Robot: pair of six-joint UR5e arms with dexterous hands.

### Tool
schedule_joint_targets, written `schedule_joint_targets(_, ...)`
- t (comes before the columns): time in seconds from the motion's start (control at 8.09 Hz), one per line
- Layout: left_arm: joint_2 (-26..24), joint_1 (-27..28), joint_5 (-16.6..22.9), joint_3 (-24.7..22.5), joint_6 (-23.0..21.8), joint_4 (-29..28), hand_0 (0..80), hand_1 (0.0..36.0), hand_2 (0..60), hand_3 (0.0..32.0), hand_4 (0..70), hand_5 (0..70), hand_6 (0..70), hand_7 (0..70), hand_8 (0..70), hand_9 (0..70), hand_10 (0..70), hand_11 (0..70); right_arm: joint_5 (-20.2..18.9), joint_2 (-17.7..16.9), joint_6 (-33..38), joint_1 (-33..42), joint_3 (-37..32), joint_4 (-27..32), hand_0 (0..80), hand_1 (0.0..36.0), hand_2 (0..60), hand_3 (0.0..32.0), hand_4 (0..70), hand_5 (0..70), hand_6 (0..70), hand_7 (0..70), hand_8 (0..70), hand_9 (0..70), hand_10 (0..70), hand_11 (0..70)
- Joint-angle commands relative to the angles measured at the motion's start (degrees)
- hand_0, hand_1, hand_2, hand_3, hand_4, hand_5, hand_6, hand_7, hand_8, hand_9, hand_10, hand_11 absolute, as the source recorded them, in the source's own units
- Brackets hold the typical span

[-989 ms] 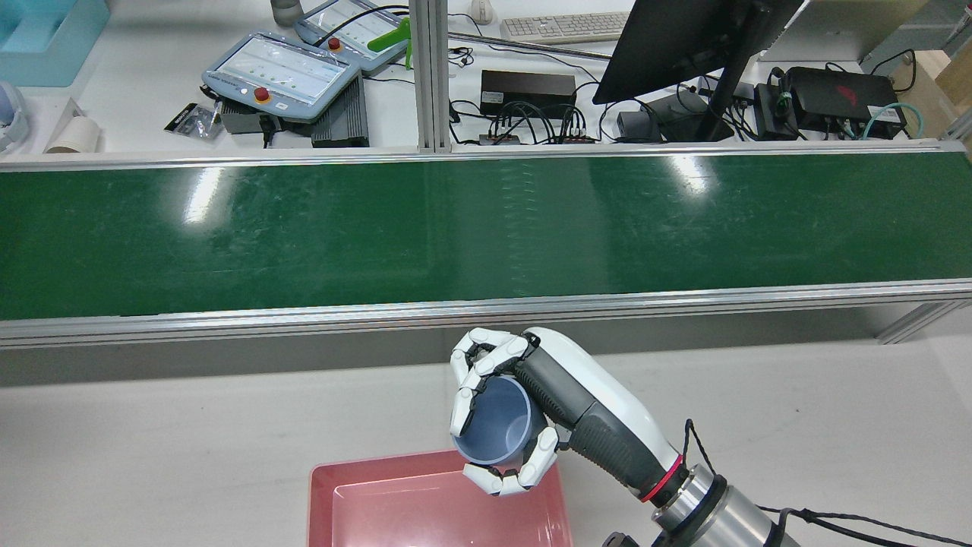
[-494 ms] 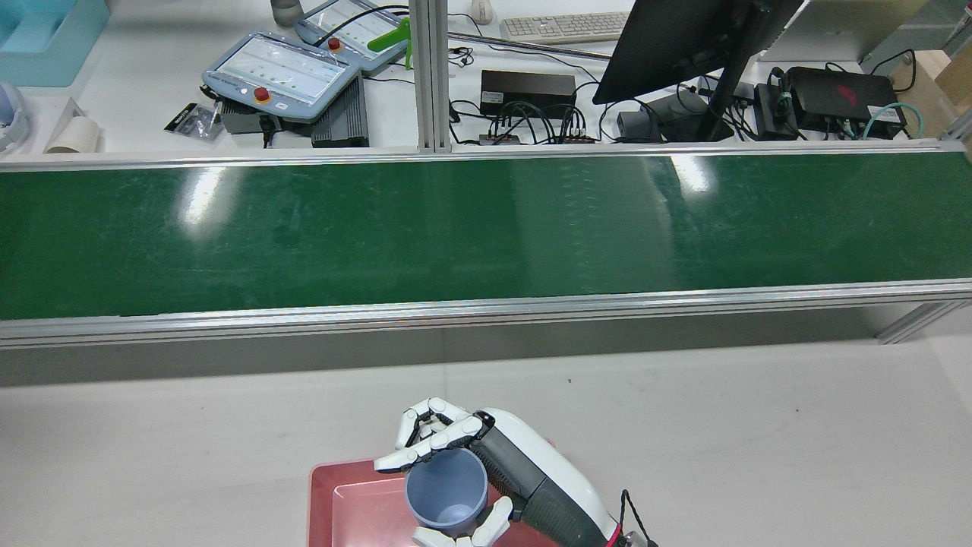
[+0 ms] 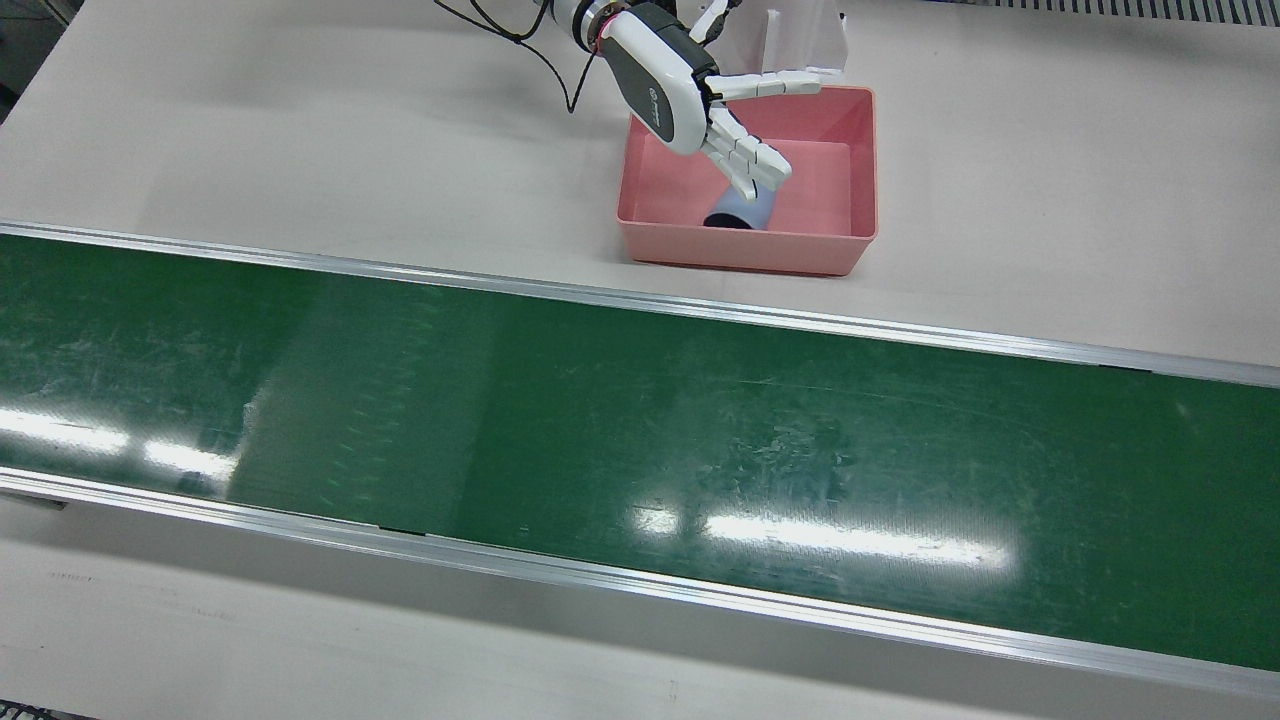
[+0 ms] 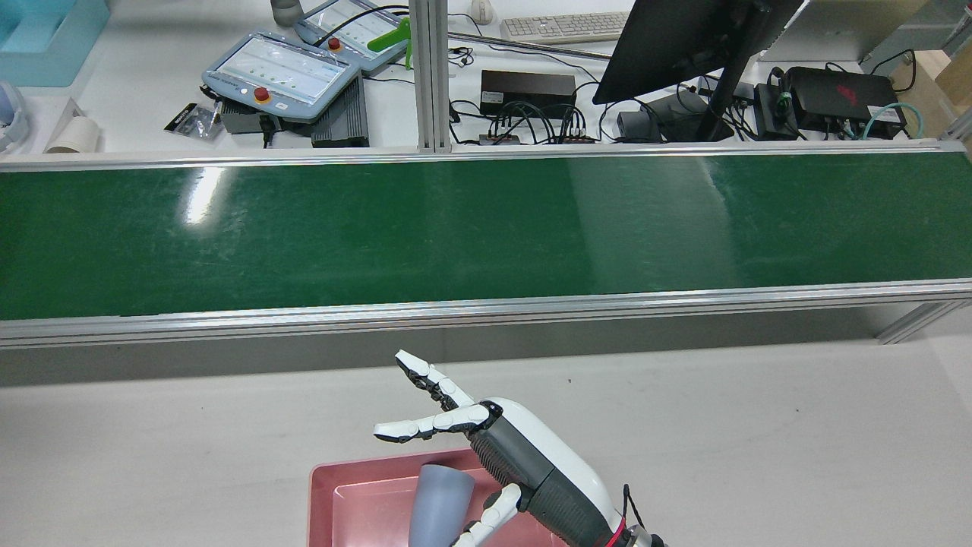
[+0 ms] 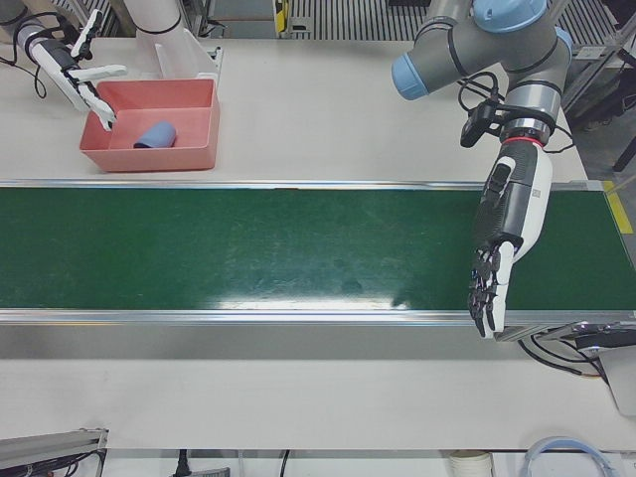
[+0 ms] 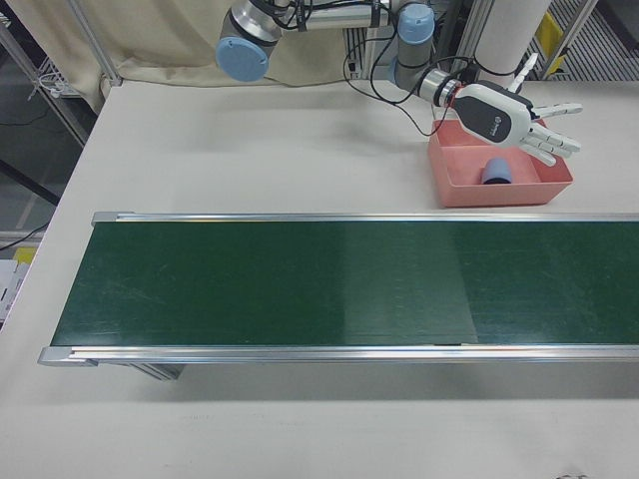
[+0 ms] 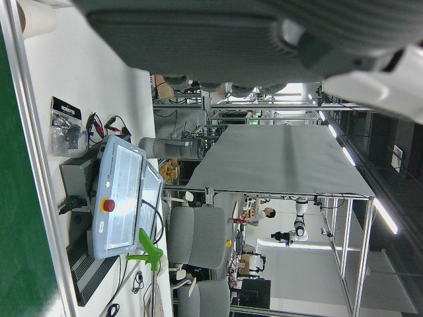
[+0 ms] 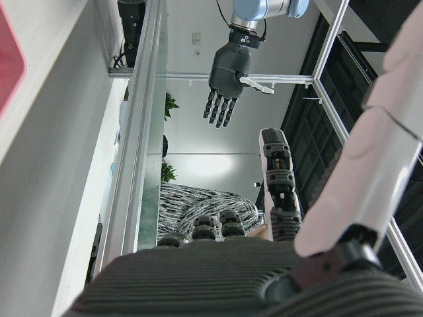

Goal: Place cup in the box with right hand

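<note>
The blue-grey cup (image 3: 735, 212) lies on its side inside the pink box (image 3: 745, 250), free of any hand. It also shows in the rear view (image 4: 439, 505), the left-front view (image 5: 154, 135) and the right-front view (image 6: 495, 172). My right hand (image 3: 700, 100) hovers just above the box with its fingers spread, open and empty; the rear view (image 4: 501, 448) shows it over the box's right side. My left hand (image 5: 502, 238) hangs open, fingers pointing out nearly level, over the far end of the belt, well away from the box.
The green conveyor belt (image 3: 640, 420) with aluminium rails runs across the table in front of the box. A white pedestal (image 3: 800, 35) stands just behind the box. Desks with teach pendants (image 4: 281, 76) and a monitor lie beyond the belt.
My right hand brought the cup down over the box, then opened its fingers. The cup left the hand and now lies in the box.
</note>
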Motion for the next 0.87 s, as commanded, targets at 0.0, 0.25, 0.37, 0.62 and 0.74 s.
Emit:
schedule_joint_targets(0.0, 0.0, 0.0, 0.0, 0.0, 0.0, -0.1, 0.0, 0.0, 0.0, 0.0, 0.0, 0.0, 0.0, 0.0, 0.0, 0.0, 0.0, 0.0, -0.2, -7.9, 0.0, 10.5, 10.3, -1.5, 47.4, 3.5, 2.3, 0.0, 31.5, 1.6, 3.5, 15.7, 3.6, 9.2, 0.0, 0.0)
schedule_joint_targets(0.25, 0.0, 0.0, 0.0, 0.0, 0.0, -0.1, 0.0, 0.0, 0.0, 0.0, 0.0, 0.0, 0.0, 0.0, 0.0, 0.0, 0.0, 0.0, -1.0, -13.3, 13.6, 21.5, 9.8, -11.0, 45.7, 6.3, 7.0, 0.0, 29.3, 1.5, 3.6, 17.3, 3.8, 9.8, 0.0, 0.0)
schedule_joint_targets(0.37, 0.0, 0.0, 0.0, 0.0, 0.0, -0.1, 0.0, 0.0, 0.0, 0.0, 0.0, 0.0, 0.0, 0.0, 0.0, 0.0, 0.0, 0.0, -1.6, -14.1, 24.1, 27.2, 8.6, -20.2, 47.3, 2.5, 1.3, 0.0, 33.9, 1.5, 3.7, 17.3, 3.6, 9.6, 0.0, 0.0)
schedule_joint_targets(0.62, 0.0, 0.0, 0.0, 0.0, 0.0, -0.1, 0.0, 0.0, 0.0, 0.0, 0.0, 0.0, 0.0, 0.0, 0.0, 0.0, 0.0, 0.0, -18.0, -14.1, 33.1, 45.9, 2.0, -24.3, 48.1, 2.3, 0.0, 0.0, 32.0, 2.0, 3.9, 16.9, 4.0, 10.0, 0.0, 0.4)
schedule_joint_targets(0.74, 0.0, 0.0, 0.0, 0.0, 0.0, -0.1, 0.0, 0.0, 0.0, 0.0, 0.0, 0.0, 0.0, 0.0, 0.0, 0.0, 0.0, 0.0, -25.1, -14.3, 34.1, 55.8, -0.8, -24.3, 45.8, 5.9, 5.9, 0.0, 21.9, 2.3, 3.9, 16.4, 4.2, 10.3, 0.5, 1.5)
